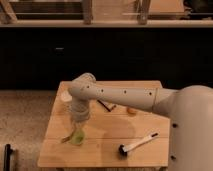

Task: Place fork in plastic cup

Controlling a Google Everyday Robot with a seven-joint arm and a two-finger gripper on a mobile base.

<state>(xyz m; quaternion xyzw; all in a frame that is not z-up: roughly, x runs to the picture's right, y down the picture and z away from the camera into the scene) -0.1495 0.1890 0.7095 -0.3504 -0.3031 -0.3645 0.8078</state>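
The lime-green plastic cup [77, 138] stands on the left front part of the wooden table [150, 127]. My gripper [79, 125] hangs down at a slight tilt just above the cup, its tip at the cup's rim. A thin olive-yellow piece, which looks like the fork [66, 139], sticks out to the left at the cup's rim. I cannot tell whether it rests in the cup or against it, or whether the gripper holds it.
A pale cream-white cup [65, 97] stands at the table's left back, partly behind the arm. A black-and-white brush [137, 143] lies at the front right. A small orange thing [131, 110] and a dark flat thing [106, 105] lie mid-table. The table's left edge is close to the cup.
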